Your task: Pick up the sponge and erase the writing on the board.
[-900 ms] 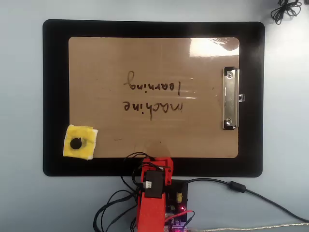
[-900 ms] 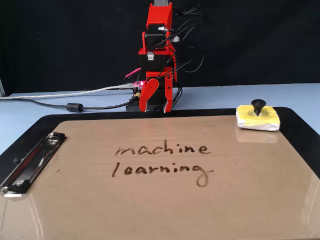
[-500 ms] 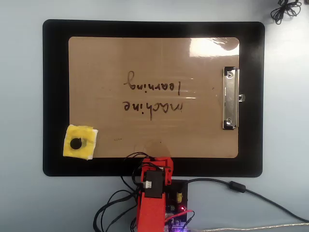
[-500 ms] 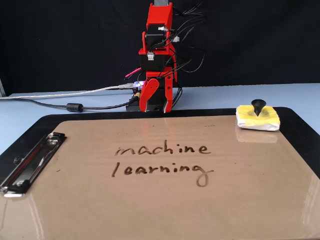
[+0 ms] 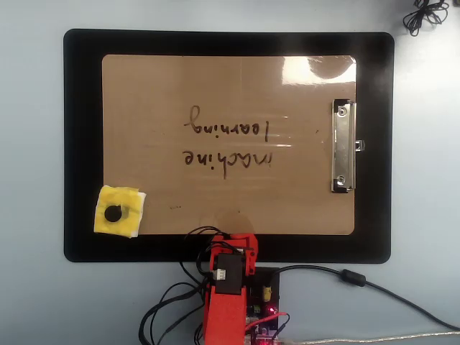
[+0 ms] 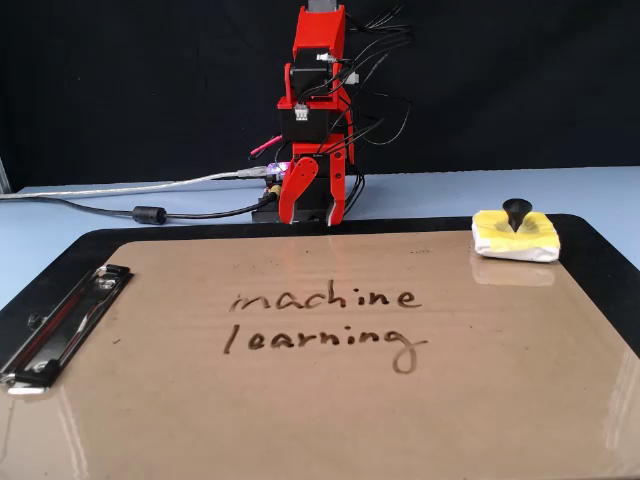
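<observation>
Yellow square sponge [image 6: 515, 236] with its black knob was left well aside of the folded red pincer [image 6: 312, 205], presumably for grasping; pincer state could not be told.

From my station I log the surroundings as follows. Counter [image 5: 36, 302]: pale blue-grey, matte, evenly lit, seen in both views. Black mat [image 5: 83, 144]: large, rounded corners, lying flat on the counter. Backdrop [image 6: 120, 90]: plain black wall or curtain behind the counter in the fixed view, no window showing. Light: a bright overhead glare patch, source out of frame. Cables: a black one with ferrite bead [image 6: 150, 213] trailing over the counter; a small black coiled wire [image 5: 425, 14] at the overhead view's top right corner.
</observation>
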You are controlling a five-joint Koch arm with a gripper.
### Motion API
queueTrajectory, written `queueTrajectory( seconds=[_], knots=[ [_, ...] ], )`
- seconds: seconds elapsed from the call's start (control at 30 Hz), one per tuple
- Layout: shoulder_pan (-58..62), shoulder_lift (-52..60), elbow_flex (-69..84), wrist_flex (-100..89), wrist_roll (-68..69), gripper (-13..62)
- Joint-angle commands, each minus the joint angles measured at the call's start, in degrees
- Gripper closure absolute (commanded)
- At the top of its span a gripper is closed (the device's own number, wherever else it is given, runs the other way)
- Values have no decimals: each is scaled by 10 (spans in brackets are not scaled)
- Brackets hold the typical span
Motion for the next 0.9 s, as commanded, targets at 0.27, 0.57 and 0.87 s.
queueTrajectory(
  seconds=[0.27, 0.57, 0.87],
  knots=[
    [9, 11, -1, 12, -5, 151],
    [-64, 116, -18, 10, -8, 153],
    [-427, 144, -83, -82, -261, 154]
  ],
)
